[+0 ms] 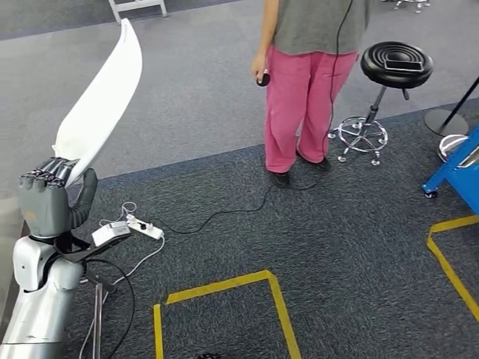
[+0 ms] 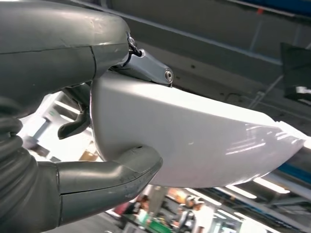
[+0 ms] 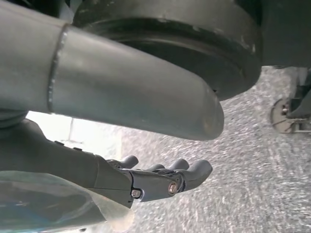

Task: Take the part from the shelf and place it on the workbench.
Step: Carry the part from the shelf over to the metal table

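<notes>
One long white part stands in the left hand at the near left, fingers closed around its lower end, its long axis rising up and away, while the right hand hangs empty, fingers loosely apart.

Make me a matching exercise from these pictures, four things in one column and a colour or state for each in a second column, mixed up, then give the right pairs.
Things:
1. white part
2. stool
3. floor tape
4. person's trousers

Colour or state:
A. pink
B. yellow, laid in a rectangle outline
C. held up in the left robot hand
D. black round seat, standing on the carpet

Pairs: 1-C, 2-D, 3-B, 4-A
</notes>
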